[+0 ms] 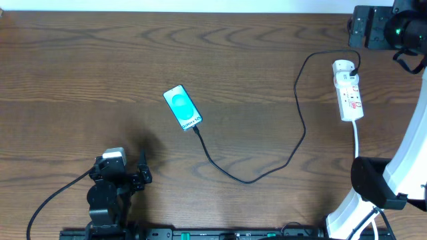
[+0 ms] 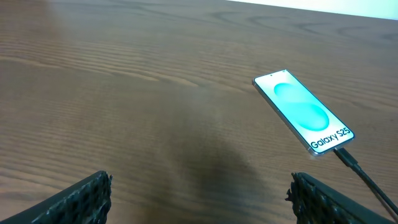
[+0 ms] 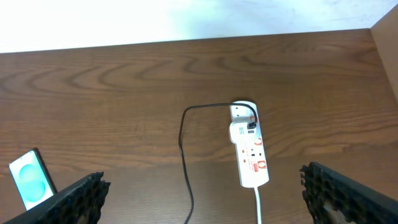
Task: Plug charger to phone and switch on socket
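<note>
Near-left, left gripper [image 2: 200,180] hovers over wooden table [image 1: 80,80], jaws spread wide, nothing btwn them. Right gripper [image 3: 203,177] hovers high beyond the far end of the socket, jaws likewise spread, holding nothing. Farther in, black charger [image 1: 248,181] cable loops across the table. Its connector tip meets the near end of the phone [image 1: 182,107], flat mid-table, screen up, "Galaxy" text at that end. Far right: white socket [image 1: 349,97] strip, 1 black plug seated at its far end; switch position can't tell.

Robot lab bench: wooden table [image 1: 100,67], arm [image 1: 107,193] mounted (black rail [image 1: 200,234]) at edge.
</note>
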`<state>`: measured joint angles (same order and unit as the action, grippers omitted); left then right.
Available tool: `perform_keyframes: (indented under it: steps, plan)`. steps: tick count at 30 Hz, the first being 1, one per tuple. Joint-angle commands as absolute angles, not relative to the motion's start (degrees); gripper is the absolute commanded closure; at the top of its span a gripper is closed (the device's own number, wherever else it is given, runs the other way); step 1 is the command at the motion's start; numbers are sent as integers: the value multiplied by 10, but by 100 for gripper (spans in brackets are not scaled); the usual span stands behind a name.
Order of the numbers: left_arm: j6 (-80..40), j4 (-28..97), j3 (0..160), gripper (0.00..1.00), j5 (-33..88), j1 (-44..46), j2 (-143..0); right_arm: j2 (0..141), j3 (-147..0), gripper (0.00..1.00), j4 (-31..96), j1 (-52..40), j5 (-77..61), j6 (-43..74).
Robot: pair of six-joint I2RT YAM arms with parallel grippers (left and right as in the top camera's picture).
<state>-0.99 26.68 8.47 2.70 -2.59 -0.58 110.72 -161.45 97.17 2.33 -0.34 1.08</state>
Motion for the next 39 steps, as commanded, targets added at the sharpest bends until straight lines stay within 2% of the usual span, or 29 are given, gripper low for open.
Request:
perform_keyframes:
  steps: [1,17,20,24,31,39]
  plan:
    - [2,280,78,8,34,-29,-2,1100,-1614,1,973,22,1,19]
    - [2,280,78,8,34,-29,-2,1100,-1613,1,968,22,11,7]
    - [2,280,78,8,34,-29,-2,1082,-1577,1,950,21,17,8]
    - [2,280,78,8,34,-29,-2,1011,-1414,1,824,18,-15,23]
    - [2,280,78,8,34,-29,-2,862,-1065,1,518,-13,-53,23]
    - [2,280,78,8,34,-29,-2,715,-759,1,176,-55,-53,23]
